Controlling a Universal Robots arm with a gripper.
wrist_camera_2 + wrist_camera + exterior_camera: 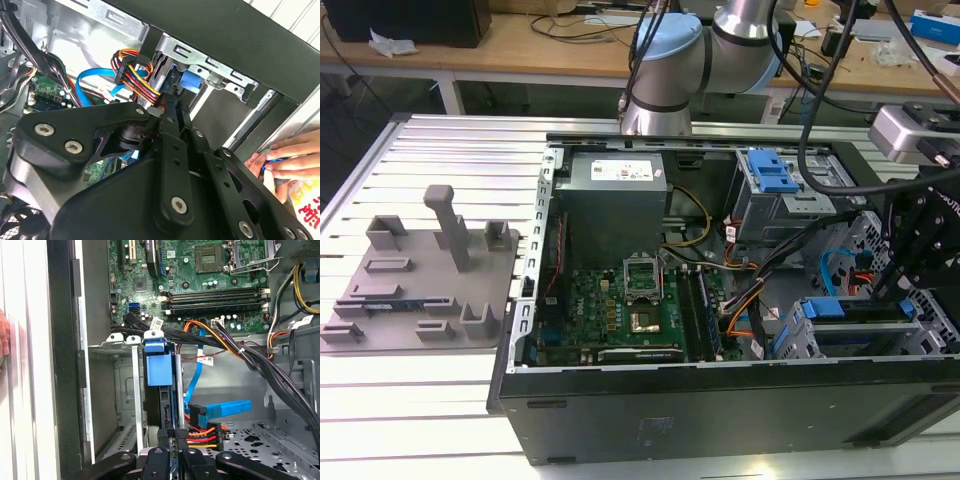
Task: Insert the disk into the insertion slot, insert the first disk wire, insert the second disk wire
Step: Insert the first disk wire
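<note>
The disk [159, 367] stands edge-on in its blue frame inside the insertion slot [136, 405], a grey metal cage by the case's front wall. My gripper [172, 441] is at the disk's rear edge with its black fingers drawn together. A black plug on red, yellow and orange wires [202, 436] lies right against the fingers; I cannot tell whether they hold it. A blue flat wire [220, 409] ends in a plug just above. In the second wrist view the gripper [174, 107] points at the blue frame [192, 80]. In the exterior view the gripper [890, 285] hangs over the cage [800, 335].
A person's hand [292, 155] is over the table beyond the case's outer edge. A thick black cable bundle [250, 360] crosses above the cage. The motherboard [630, 300], power supply [615, 190] and a taller cage with a blue latch [775, 180] fill the case. A grey fixture plate [420, 280] lies beside it.
</note>
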